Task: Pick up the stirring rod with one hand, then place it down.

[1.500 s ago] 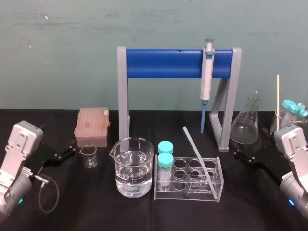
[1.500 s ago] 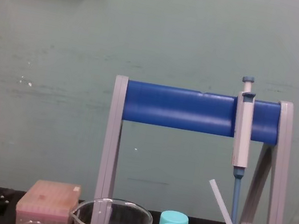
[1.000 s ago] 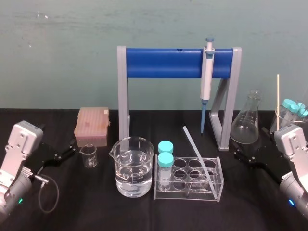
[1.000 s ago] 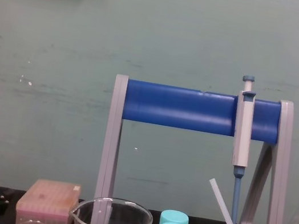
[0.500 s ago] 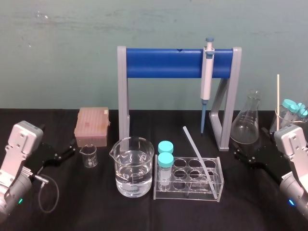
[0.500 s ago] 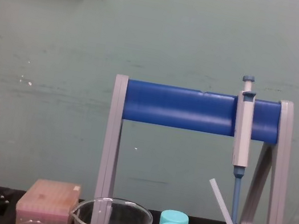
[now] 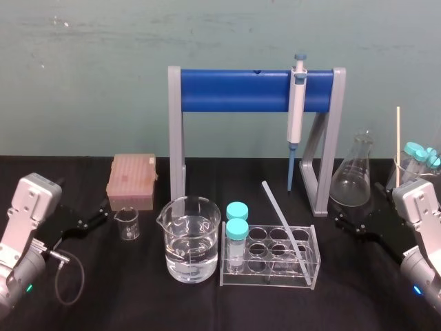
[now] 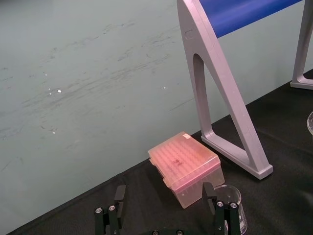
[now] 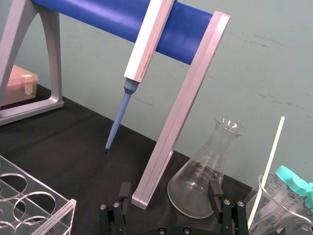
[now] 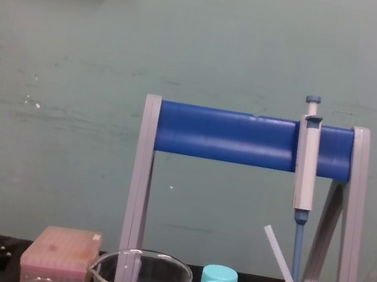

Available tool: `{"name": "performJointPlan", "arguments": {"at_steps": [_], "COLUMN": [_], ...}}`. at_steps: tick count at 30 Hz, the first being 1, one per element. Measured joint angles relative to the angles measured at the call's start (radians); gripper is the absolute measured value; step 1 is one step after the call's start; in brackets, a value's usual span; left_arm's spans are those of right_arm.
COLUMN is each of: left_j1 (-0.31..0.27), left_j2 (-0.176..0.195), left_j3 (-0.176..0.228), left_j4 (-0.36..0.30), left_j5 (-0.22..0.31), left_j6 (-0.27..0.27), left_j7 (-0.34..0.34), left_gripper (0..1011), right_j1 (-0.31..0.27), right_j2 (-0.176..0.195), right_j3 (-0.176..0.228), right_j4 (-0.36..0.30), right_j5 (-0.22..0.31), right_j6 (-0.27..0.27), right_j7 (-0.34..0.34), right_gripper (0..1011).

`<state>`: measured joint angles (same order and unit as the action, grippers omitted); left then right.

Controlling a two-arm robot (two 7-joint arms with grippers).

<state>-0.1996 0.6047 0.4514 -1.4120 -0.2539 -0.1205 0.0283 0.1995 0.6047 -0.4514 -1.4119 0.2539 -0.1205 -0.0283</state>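
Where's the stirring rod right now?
In the head view the stirring rod leans in the clear tube rack right of the big beaker, in front of the hanging pipette.

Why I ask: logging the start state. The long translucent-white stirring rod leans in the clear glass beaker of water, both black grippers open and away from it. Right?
Not quite: the head view shows the long translucent-white stirring rod leaning in the clear plastic tube rack, not the clear glass beaker of water. The black left gripper and right gripper are open and away from it.
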Motion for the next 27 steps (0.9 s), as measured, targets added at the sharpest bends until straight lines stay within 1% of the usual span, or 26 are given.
{"name": "performJointPlan", "arguments": {"at_steps": [27], "left_j1": [0.0], "left_j2": [0.0], "left_j3": [0.0], "left_j4": [0.0], "left_j5": [0.0], "left_j6": [0.0], "left_j7": [0.0], "left_gripper": [1000], "right_j1": [0.0], "right_j2": [0.0], "right_j3": [0.0], "right_j4": [0.0], "right_j5": [0.0], "right_j6": [0.0], "right_j7": [0.0], "right_gripper": [1000]}}
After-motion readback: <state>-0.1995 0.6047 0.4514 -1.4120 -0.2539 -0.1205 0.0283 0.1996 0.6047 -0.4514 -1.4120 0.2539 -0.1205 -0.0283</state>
